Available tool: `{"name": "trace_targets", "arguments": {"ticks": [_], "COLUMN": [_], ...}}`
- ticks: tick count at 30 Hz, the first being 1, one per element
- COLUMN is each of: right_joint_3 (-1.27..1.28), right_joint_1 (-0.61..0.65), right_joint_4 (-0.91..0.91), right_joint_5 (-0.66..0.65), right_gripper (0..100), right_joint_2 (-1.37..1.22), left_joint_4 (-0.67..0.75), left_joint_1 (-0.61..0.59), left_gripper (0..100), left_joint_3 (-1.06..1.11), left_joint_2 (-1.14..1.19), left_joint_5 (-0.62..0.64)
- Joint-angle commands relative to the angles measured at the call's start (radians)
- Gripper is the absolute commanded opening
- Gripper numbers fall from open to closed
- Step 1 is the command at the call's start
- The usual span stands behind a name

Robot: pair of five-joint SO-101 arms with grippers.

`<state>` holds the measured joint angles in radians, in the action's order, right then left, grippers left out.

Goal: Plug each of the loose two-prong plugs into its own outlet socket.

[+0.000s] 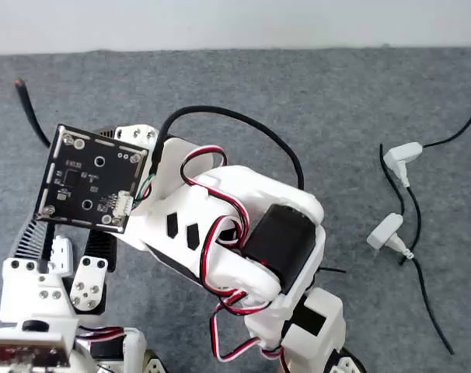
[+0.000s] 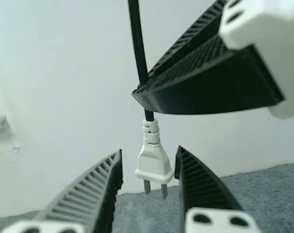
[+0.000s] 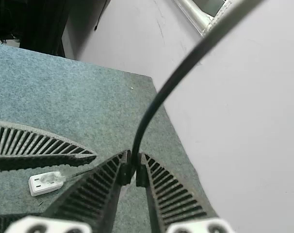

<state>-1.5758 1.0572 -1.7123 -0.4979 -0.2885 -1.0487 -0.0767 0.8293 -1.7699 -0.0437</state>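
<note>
A white two-prong plug [image 2: 153,162] hangs prongs down from its black cable [image 2: 137,43], high above the grey carpet. My right gripper [image 3: 133,158] is shut on that cable [image 3: 156,102] above the plug; one of its fingers [image 2: 200,82] shows in the left wrist view. My left gripper [image 2: 148,151] is open, its two ridged fingers on either side of the hanging plug, apart from it. A white outlet socket [image 3: 46,182] lies on the carpet below. In the high view the right arm's camera board [image 1: 92,177] covers the fingertips of both grippers, and the board's cable [image 1: 243,124] loops over the arm.
Two more white outlet sockets with plugs [image 1: 402,155] [image 1: 385,231] in them lie at the right with black cables trailing toward the back and the front. The free end of the black cable in my right gripper shows at the far left. A pale wall runs along the carpet's far edge.
</note>
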Motion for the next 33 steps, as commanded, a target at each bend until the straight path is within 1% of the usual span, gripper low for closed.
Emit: {"name": "trace_targets", "arguments": {"ticks": [1,3,9,16,23,27,33], "right_joint_3": [-0.002,-0.002,-0.003,-0.002,0.0,0.0,0.0], "right_joint_1": [-0.01,-0.01,-0.008,0.062,0.064,0.065,0.064], "right_joint_4": [0.025,0.024,0.015,0.015,0.013,-0.016,-0.027], "right_joint_5": [0.026,0.051,0.052,0.051,0.051,0.051,0.051], "right_gripper": [0.8,0.8,0.8,0.8,0.8,0.8,0.8], "right_joint_2": [0.004,0.004,0.005,0.005,0.004,0.004,0.004], "left_joint_4": [0.054,0.055,0.057,0.057,0.061,0.109,0.107], "left_joint_1": [-0.005,-0.006,-0.006,-0.005,-0.005,-0.006,-0.006], "left_gripper": [17,17,17,17,17,17,17], "left_joint_3": [0.047,0.071,0.085,0.087,0.087,0.133,0.136], "left_joint_2": [0.005,0.005,0.005,0.005,0.005,0.005,0.005], "left_joint_5": [-0.009,-0.009,-0.009,-0.014,-0.017,-0.017,-0.017]}}
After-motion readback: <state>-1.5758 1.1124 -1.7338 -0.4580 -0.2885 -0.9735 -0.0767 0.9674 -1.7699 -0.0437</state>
